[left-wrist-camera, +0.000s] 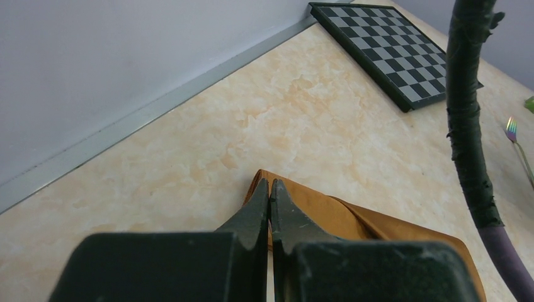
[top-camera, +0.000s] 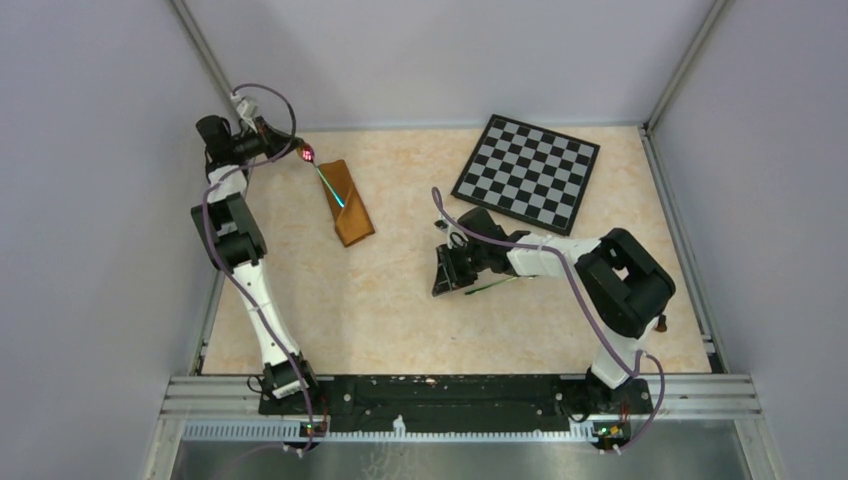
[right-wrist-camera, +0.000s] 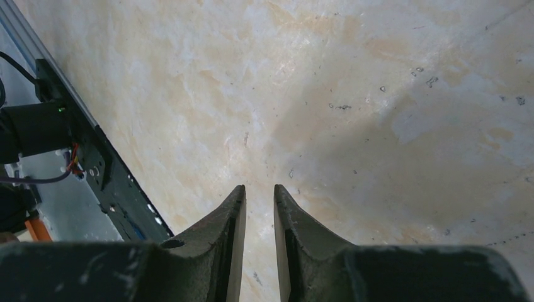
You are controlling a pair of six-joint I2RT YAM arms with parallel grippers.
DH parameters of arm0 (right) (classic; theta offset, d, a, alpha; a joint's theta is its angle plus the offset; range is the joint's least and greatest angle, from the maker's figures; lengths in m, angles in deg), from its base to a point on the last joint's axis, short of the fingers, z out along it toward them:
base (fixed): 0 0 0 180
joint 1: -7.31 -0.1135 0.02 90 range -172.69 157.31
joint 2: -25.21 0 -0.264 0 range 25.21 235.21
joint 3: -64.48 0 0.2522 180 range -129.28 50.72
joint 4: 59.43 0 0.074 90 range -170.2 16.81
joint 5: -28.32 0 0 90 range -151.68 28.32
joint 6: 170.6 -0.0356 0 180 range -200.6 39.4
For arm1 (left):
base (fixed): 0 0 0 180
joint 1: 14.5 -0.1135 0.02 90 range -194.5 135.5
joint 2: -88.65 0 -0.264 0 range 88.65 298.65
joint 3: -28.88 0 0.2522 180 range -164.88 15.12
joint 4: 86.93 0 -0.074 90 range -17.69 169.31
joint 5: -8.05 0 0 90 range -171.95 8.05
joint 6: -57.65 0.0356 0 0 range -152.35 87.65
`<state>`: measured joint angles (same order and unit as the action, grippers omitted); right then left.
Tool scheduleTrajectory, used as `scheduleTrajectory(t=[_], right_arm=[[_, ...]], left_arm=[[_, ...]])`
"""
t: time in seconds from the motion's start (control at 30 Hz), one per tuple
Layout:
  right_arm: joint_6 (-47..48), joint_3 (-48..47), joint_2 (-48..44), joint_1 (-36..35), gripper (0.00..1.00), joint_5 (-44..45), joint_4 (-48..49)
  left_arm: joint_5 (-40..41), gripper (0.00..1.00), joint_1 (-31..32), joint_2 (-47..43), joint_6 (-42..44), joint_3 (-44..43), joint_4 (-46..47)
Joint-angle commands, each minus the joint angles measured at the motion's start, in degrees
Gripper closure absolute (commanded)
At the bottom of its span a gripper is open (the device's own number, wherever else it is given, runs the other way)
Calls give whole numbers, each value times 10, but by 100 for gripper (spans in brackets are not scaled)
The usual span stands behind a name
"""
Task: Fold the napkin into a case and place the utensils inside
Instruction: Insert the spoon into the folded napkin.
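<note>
L claw (left-wrist-camera: pixel 269 189) clenched at far end of rust-brown cloth case (top-camera: pixel 352 222), prob nudging red-bowled metal spoon (top-camera: pixel 308 154) in; R claw (right-wrist-camera: pixel 259 190) released, empty, right of case.

And we're looking into a robotics lab here, a boxed-in test cell. Plain grey panels (top-camera: pixel 90 200) are closing in the table (top-camera: pixel 420 330) on three sides, with aluminium posts (top-camera: pixel 207 50) running up the back corners. Two robot arms, the left arm (top-camera: pixel 262 310) and the right arm (top-camera: pixel 625 280), are sitting bolted to a slotted metal rail (top-camera: pixel 700 392) along the near edge, taped cables (left-wrist-camera: pixel 465 126) looping off them. A black-and-grey checkered board (top-camera: pixel 527 172) is lying at the back of the marble-patterned top. Tiny lights are glowing at the rail's ends, perhaps on small circuit boards (top-camera: pixel 610 430), though they're too small to be sure.
</note>
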<state>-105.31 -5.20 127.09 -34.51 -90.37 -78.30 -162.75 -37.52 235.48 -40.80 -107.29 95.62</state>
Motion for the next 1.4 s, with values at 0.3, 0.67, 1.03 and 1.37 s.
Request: scheduleTrajectory(t=[0.3,0.67,1.03,1.37], right_arm=[[-3,-13,7,3,78,-11,26],[-3,-8,3,3,78,-12,29],[-2,-5,0,3,78,-13,33],[-1,-3,-3,3,78,-15,35]], left_arm=[[-44,100,36,50,-58,-65,35],[-51,100,56,76,-85,-76,39],[-38,100,61,99,-90,-78,8],[-52,100,70,120,-129,-93,22]])
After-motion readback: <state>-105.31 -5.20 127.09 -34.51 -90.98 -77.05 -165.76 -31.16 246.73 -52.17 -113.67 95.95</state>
